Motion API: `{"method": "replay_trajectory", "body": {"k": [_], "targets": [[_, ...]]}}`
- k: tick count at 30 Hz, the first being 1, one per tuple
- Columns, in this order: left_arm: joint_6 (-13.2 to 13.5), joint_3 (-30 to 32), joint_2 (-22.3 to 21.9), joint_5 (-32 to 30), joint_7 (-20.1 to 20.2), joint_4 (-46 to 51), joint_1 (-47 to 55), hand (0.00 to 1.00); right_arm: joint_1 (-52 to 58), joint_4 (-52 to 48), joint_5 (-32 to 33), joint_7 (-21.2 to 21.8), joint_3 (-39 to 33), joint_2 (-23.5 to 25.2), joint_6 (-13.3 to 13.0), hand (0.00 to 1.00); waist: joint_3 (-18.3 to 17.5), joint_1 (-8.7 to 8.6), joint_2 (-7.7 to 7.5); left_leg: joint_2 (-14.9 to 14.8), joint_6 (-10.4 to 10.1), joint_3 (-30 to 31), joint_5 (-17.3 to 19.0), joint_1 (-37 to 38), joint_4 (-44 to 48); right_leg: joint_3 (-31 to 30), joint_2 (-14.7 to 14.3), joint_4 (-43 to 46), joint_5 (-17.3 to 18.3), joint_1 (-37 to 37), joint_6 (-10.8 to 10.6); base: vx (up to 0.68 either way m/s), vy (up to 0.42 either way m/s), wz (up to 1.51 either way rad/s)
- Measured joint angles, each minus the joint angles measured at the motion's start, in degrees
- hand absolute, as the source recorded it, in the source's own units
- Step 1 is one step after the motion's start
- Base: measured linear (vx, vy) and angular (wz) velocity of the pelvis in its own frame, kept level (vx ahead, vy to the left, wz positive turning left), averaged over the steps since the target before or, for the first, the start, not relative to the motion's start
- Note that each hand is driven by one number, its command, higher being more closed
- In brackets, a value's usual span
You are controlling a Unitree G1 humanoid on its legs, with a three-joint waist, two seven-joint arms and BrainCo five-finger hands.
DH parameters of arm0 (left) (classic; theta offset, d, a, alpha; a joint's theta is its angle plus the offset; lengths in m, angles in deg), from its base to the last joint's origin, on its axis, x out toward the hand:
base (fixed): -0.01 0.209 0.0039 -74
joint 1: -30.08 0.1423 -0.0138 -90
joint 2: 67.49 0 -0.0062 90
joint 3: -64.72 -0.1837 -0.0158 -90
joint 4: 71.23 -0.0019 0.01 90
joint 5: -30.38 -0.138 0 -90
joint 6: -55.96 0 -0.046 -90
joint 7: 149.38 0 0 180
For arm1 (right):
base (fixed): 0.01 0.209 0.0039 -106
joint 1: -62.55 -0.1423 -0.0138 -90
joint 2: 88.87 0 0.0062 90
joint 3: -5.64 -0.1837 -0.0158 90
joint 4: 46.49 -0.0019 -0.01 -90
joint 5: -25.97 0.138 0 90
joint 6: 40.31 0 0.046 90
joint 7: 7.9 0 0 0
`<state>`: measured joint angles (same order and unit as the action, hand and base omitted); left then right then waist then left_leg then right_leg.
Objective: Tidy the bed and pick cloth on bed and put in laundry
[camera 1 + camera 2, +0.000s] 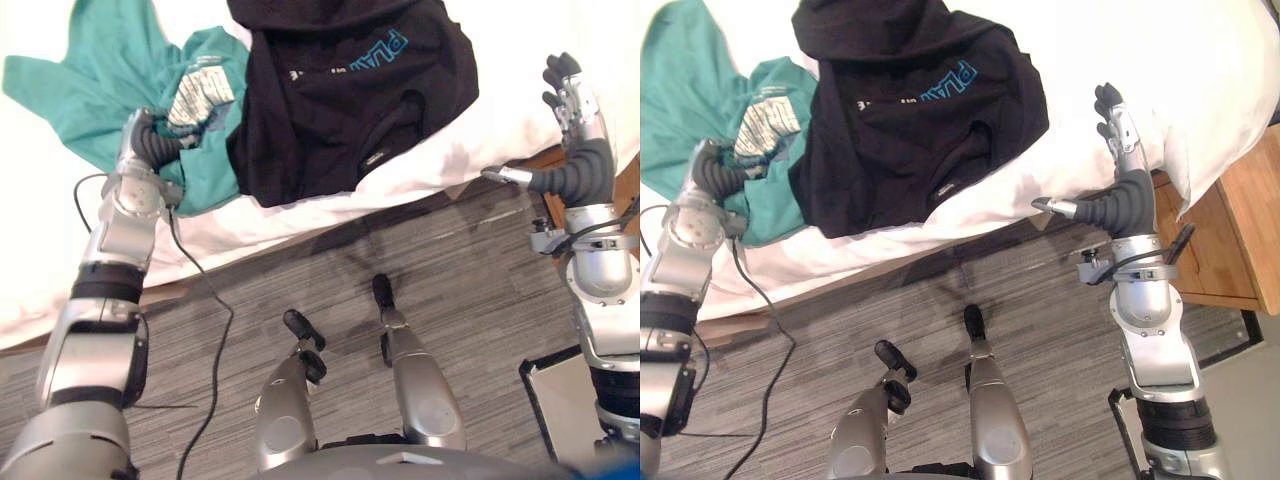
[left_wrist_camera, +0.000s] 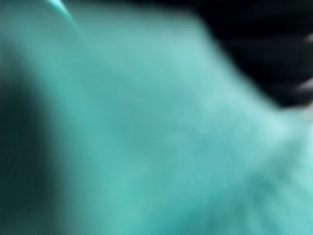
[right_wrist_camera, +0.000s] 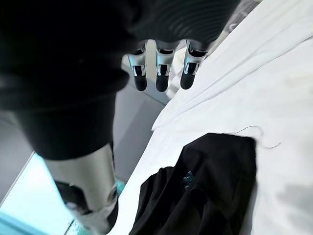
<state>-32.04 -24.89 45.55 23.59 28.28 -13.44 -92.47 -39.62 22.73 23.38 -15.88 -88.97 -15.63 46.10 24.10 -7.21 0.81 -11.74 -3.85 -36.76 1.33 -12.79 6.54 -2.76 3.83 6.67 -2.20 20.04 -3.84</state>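
My left hand (image 1: 165, 145) is pressed into the green shirt (image 1: 85, 70) on the bed (image 1: 530, 50); its fingers are lost in the cloth, so I cannot tell whether they grip; the black hoodie (image 1: 340, 90) lies just beside that hand, touching the shirt, between my two hands; my right hand (image 1: 572, 100) hangs over the bed's edge, fingers straight, thumb spread, holding nothing.

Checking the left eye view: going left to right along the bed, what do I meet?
teal shirt → black hoodie → bare stretch of white bedding → right hand, raised with straight fingers near the bed's edge.
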Motion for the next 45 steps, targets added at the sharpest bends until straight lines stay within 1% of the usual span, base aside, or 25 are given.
{"method": "replay_trajectory", "body": {"k": [3, 5, 6, 8, 10, 12, 13, 14, 15, 16, 17, 19, 23, 26, 28, 30, 34, 36, 37, 38, 39, 40, 43, 44, 45], "targets": [[4.1, 1.46, -4.09, 1.21, 3.02, 4.33, 9.35, 1.0, 0.84, 0.22, -4.49, -0.05, 0.03, 0.03, 2.36, 0.0, -1.26, 1.57, 0.88, 0.26, 0.41, 1.41, 0.29, 0.65, 0.18, 2.26, 0.75, 0.14, 0.79, -1.75, 0.11, -0.03, -0.015, 0.3], [5.49, 2.06, -6.0, 1.22, 4.5, 5.77, 13.35, 1.0, 0.56, 1.45, -6.06, -0.08, 0.04, 0.02, 3.37, 0.0, -2.54, 2.35, 1.2, 0.84, 0.6, 2.65, -0.34, 0.61, -0.49, 3.12, 1.18, 0.19, 1.14, -1.99, 0.03, 0.01, -0.005, 0.29], [6.1, 2.09, -6.9, 1.2, 5.02, 6.34, 14.76, 1.0, 0.29, 2.74, -6.9, -0.22, 0.02, 0.02, 4.02, 0.0, -2.8, 2.42, 1.61, 1.05, 0.74, 3.48, -0.8, 0.7, -0.89, 3.82, 1.35, 0.2, 1.25, -2.54, -0.05, 0.02, -0.01, 0.4], [6.89, 2.2, -8.35, 1.17, 6.46, 6.52, 17.49, 1.0, -1.16, 7.73, -8.84, -0.2, 0.14, 0.02, 5.61, 0.0, -4.04, 3.63, 1.79, 1.68, 0.86, 5.22, -2.24, 0.86, -2.38, 4.96, 1.44, 0.23, 1.34, -2.76, -0.05, 0.03, -0.019, 0.32], [6.95, 2.42, -8.78, 1.08, 8.06, 7.2, 20.76, 1.0, -4.64, 13.15, -10.29, -0.14, 0.22, -0.08, 7.05, 0.0, -4.14, 3.84, 1.9, 2.15, 1.02, 6.95, -3.53, 1.06, -3.73, 5.9, 1.45, 0.2, 1.34, -3.15, -0.04, 0.03, -0.024, 0.33], [6.17, 2.08, -9.13, -0.06, 10.89, 7.04, 26.0, 1.0, -8.69, 18.63, -11.05, -0.02, 0.59, -1.3, 8.44, 0.0, -4.1, 4.01, 1.94, 2.53, 1.15, 8.31, -4.65, 1.09, -4.98, 6.76, 1.46, -0.34, 1.33, -3.42, -0.02, 0.02, -0.02, 0.34], [4.37, 1.17, -9.84, -2.17, 12.66, 5.05, 29.87, 1.0, -10.68, 21.7, -11.04, 0.23, 0.67, -3.48, 9.46, 0.0, -4.07, 4.51, 2.0, 2.76, 1.19, 9.26, -5.24, 0.77, -5.65, 7.23, 1.44, -0.93, 1.3, -3.62, -0.02, 0.01, -0.005, 0.33], [1.76, -0.75, -10.79, -3.88, 13.95, 1.31, 33.3, 1.0, -12.58, 24.54, -10.99, 0.5, 0.68, -5.63, 10.54, 0.0, -3.99, 5.18, 1.92, 2.84, 1.22, 9.95, -5.59, 0.33, -5.89, 7.83, 1.36, -1.43, 1.23, -3.73, -0.03, 0.0, -0.003, 0.36], [0.28, -1.57, -11.47, -4.42, 14.53, -1.16, 34.79, 1.0, -13.4, 25.69, -10.95, 0.65, 0.69, -6.54, 11.11, 0.0, -3.95, 5.27, 1.93, 2.92, 1.24, 10.61, -5.76, 0.11, -6.01, 8.36, 1.29, -1.89, 1.14, -4.01, -0.02, 0.01, -0.005, 0.38], [-2.23, -3.24, -12.33, -5.48, 15.31, -5.48, 38.03, 1.0, -15.2, 28.12, -10.57, 0.98, 0.7, -7.82, 11.92, 0.0, -3.76, 5.52, 1.73, 3.04, 1.21, 11.49, -6.03, -0.17, -6.22, 8.71, 1.1, -2.77, 0.91, -4.54, -0.02, 0.01, -0.002, 0.31], [-3.85, -4.19, -12.91, -5.59, 15.93, -7.62, 40.49, 1.0, -16.64, 30.18, -10.49, 1.24, 0.7, -9.41, 12.51, 0.0, -3.44, 6.85, 1.33, 3.06, 1.12, 11.83, -6.17, -0.4, -6.38, 8.71, 0.89, -3.36, 0.57, -4.65, 0.19, 0.01, -0.002, 0.24], [-4.4, -4.8, -13.42, -5.55, 16.3, -8.12, 43.6, 1.0, -19.58, 32.81, -10.44, 1.64, 0.76, -11.44, 13.24, 0.0, -2.44, 8.43, 1.54, 3.23, 1.23, 12.46, -6.45, -0.82, -6.62, 9.1, 0.85, -4.31, 0.14, -5.04, 0.28, -0.03, 0.003, 0.21], [-3.84, -4.9, -13.67, -5.08, 18.35, -9.19, 44.99, 1.0, -26.65, 36.75, -10.0, 3.37, 2.78, -13.54, 13.36, 0.0, -1.43, 9.34, 2.42, 4.33, 1.87, 13.79, -9.05, -2.17, -9.78, 10.02, 1.12, -6.49, -1.36, -4.12, 0.27, -0.04, 0.021, 0.2], [-2.25, -4.97, -13.75, -5.1, 18.19, -9.13, 44.94, 1.0, -29.44, 38.95, -9.71, 4.02, 3.19, -13.77, 13.96, 0.0, -0.44, 9.84, 2.51, 5.05, 2.28, 13.73, -10.6, -2.34, -12.11, 9.98, 1.28, -6.84, -1.99, -3.06, 0.08, 0.0, 0.023, 0.0], [-1.12, -5.06, -13.76, -5.17, 17.64, -9.16, 44.9, 1.0, -31.03, 40.61, -8.66, 4.26, 3.98, -13.88, 14.48, 0.0, -0.33, 9.76, 2.41, 5.22, 2.41, 13.68, -10.71, -3.17, -12.1, 9.94, 1.43, -6.91, -2.26, -2.26, 0.01, 0.02, 0.029, 0.0], [0.02, -6.44, -13.74, -5.24, 15.73, -9.19, 44.54, 1.0, -32.56, 41.08, -8.24, 4.46, 5.78, -15.05, 14.6, 0.0, -0.13, 9.76, 2.44, 5.38, 2.61, 13.59, -10.92, -4.42, -12.1, 9.94, 1.52, -7.5, -3.09, -1.15, 0.05, 0.04, 0.026, -0.01], [0.08, -9.56, -14.6, -5.02, 14.07, -9.59, 42.35, 1.0, -35.9, 42.52, -8.32, 4.62, 7.36, -15.16, 15.07, 0.0, 1.02, 9.8, 3.02, 5.66, 2.95, 13.6, -11.24, -6.15, -12.1, 9.95, 1.78, -7.89, -3.64, 0.32, -0.08, 0.01, 0.013, 0.01], [-0.15, -9.53, -15.8, -3.78, 13.18, -9.59, 40.87, 1.0, -37.14, 42.74, -8.42, 5.27, 7.99, -15.16, 16.27, 0.0, 1.63, 9.89, 3.37, 5.84, 3.11, 13.6, -11.4, -7.18, -12.1, 9.96, 1.99, -7.89, -3.9, 1.38, -0.15, 0.0, 0.01, 0.03], [-0.12, -9.72, -16.43, -2.68, 13.08, -9.58, 39.94, 1.0, -38.01, 42.93, -8.59, 5.58, 8.23, -15.15, 17.05, 0.0, 2.1, 9.93, 3.87, 5.98, 3.28, 13.69, -11.61, -8.06, -12.1, 10.04, 2.18, -7.93, -4.08, 2.12, -0.26, -0.01, 0.025, 0.05], [-0.13, -10.68, -16.59, -2.53, 12.78, -9.58, 39.17, 1.0, -38.55, 43.23, -8.6, 5.84, 8.34, -15.15, 18.26, 0.0, 2.21, 10.06, 4.07, 6.11, 3.41, 13.6, -11.74, -9.13, -12.11, 9.99, 2.36, -7.94, -4.32, 3.29, -0.42, -0.01, 0.026, 0.05], [-0.13, -11.22, -16.64, -2.5, 12.52, -9.58, 38.88, 1.0, -38.95, 43.22, -8.61, 5.93, 8.31, -15.15, 18.68, 0.0, 2.36, 10.09, 4.36, 6.18, 3.36, 13.6, -11.85, -9.65, -12.11, 10.0, 2.44, -7.96, -4.45, 3.75, -0.44, -0.02, 0.029, 0.04], [-0.24, -11.44, -17.19, -2.5, 11.99, -9.59, 38.6, 1.0, -39.99, 43.03, -8.78, 5.86, 8.05, -15.15, 18.89, 0.0, 2.55, 10.03, 4.71, 6.29, 3.48, 13.55, -12.02, -10.54, -12.11, 10.01, 2.6, -7.97, -4.68, 4.72, -0.54, 0.0, 0.0, 0.0], [-0.28, -11.56, -18.8, -2.58, 10.73, -9.63, 38.4, 1.0, -41.01, 42.12, -8.77, 5.88, 7.76, -14.96, 18.88, 0.0, 2.63, 10.01, 4.88, 6.13, 3.57, 13.05, -12.18, -11.93, -12.11, 9.97, 2.91, -8.0, -5.05, 6.27, -0.65, 0.0, 0.008, -0.01], [-0.2, -11.56, -19.63, -2.59, 10.55, -9.66, 38.07, 1.0, -41.08, 41.61, -8.7, 5.83, 7.53, -14.91, 18.87, 1.0, 2.63, 10.06, 4.88, 6.08, 3.52, 12.76, -12.28, -12.43, -12.11, 9.99, 3.14, -7.98, -5.16, 6.9, -0.66, 0.0, 0.026, -0.04], [-0.2, -11.52, -20.13, -2.57, 10.41, -9.69, 37.83, 1.0, -41.14, 41.3, -8.66, 5.77, 7.44, -14.84, 18.87, 1.0, 2.63, 10.19, 4.88, 6.03, 3.51, 12.5, -12.3, -12.62, -12.11, 9.99, 3.15, -7.96, -5.21, 7.17, -0.68, 0.0, 0.016, -0.08]]}}
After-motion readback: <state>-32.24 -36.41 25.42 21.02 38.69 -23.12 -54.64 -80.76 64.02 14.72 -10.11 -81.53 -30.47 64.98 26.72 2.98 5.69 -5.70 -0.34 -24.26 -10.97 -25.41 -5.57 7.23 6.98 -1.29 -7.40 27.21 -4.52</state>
